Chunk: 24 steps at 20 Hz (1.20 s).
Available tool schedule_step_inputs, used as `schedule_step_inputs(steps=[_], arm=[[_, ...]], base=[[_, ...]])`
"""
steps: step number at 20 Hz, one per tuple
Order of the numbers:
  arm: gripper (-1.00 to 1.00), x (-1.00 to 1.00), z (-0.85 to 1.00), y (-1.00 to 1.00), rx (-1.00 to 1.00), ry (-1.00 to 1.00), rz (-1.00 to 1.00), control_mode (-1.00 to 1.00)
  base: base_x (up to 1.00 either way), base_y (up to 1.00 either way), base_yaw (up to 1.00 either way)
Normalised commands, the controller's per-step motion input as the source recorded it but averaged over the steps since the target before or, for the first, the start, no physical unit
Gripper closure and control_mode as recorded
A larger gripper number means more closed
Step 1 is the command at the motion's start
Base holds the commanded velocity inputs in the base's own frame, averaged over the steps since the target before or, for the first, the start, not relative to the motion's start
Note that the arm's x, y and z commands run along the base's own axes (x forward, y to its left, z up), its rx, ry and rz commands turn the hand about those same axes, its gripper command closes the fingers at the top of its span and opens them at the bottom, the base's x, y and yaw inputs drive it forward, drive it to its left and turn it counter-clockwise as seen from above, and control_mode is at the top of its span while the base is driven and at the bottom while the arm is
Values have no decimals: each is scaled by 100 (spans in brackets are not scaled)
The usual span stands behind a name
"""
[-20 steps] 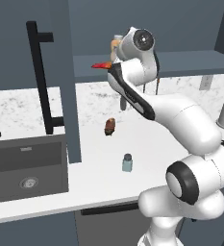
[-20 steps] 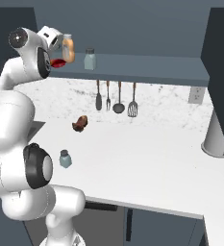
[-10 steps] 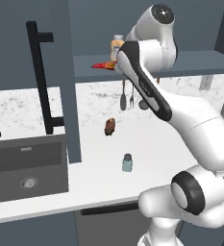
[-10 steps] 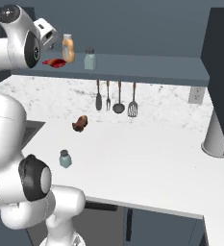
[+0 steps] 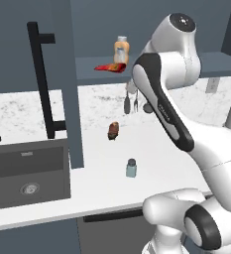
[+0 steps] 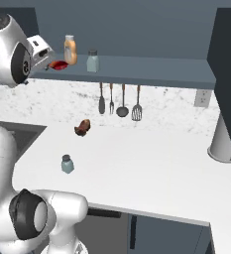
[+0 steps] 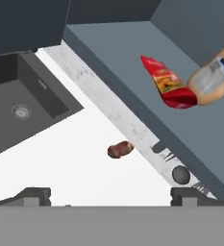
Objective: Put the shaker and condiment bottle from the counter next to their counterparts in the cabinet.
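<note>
Red condiment bottle [image 7: 168,84] lies on the cabinet shelf [image 7: 118,53] beside its orange counterpart [image 7: 213,81], so my pincer [image 7: 111,194] hangs spread and empty, shaker [image 5: 131,168] waiting on the tabletop [image 5: 102,173].

Condiment bottle [image 7: 167,83]: glossy red surface with yellowish print, lying flat like a soft packet. Orange bottle [image 6: 70,50]: smooth plastic look, white cap. Shaker [image 5: 131,168]: translucent pale blue-grey body, matt dark grey cap. Counter [image 6: 151,163]: smooth white, faintly marbled finish. Cabinet [image 7: 132,50]: matt slate-blue shelf. Sink [image 5: 23,171]: dark matt basin, metallic drain. Brown lump [image 7: 119,149]: dull, uneven surface.
</note>
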Motion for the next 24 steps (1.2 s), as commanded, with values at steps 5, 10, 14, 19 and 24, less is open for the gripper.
schedule_step_inputs(steps=[5, 10, 14, 19, 24], arm=[[-100, -70, -62, -16, 2, 11, -13, -100], [-100, -71, -69, -34, 10, 3, -8, -100], [-100, -71, -55, -84, 25, 0, 0, -100], [-100, -71, -46, -78, 24, 0, 0, -100], [-100, -54, -43, -19, 2, -5, 1, -100]], base=[[0, 0, 0], [0, 0, 0], [0, 0, 0], [0, 0, 0], [0, 0, 0]])
